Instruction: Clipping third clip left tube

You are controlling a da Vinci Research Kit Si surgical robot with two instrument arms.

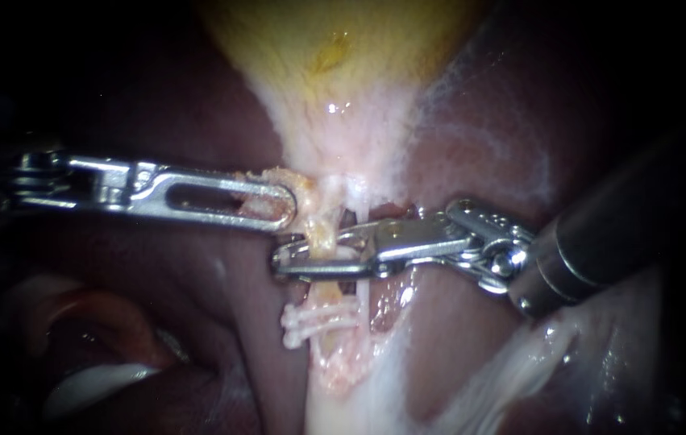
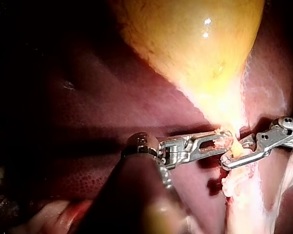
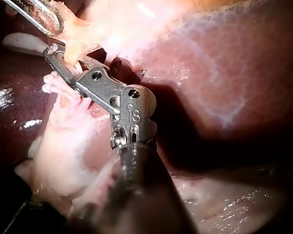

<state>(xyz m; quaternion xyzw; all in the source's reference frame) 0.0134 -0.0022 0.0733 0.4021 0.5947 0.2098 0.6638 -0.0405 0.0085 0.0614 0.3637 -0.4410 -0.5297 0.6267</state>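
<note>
The yellow gallbladder [image 1: 343,64] narrows downward into a pale neck. My left instrument [image 1: 286,208] comes in level from the left, its slotted jaws shut on yellowish tissue at that neck [image 1: 306,189]. My right instrument [image 1: 282,262] reaches across from the right, with its jaws open on both sides of the left tube [image 1: 323,242]. Just below them two white clips [image 1: 314,322] sit across the same tube. A thin white right tube [image 1: 363,286] runs beside it. The right wrist view shows my right instrument [image 3: 51,50] above the clips [image 3: 58,83].
Dark red liver [image 1: 197,298] surrounds the tubes on both sides. Pale membrane [image 1: 512,370] spreads at the lower right, under my right instrument's shaft. A glistening pale fold [image 1: 93,383] lies at the lower left.
</note>
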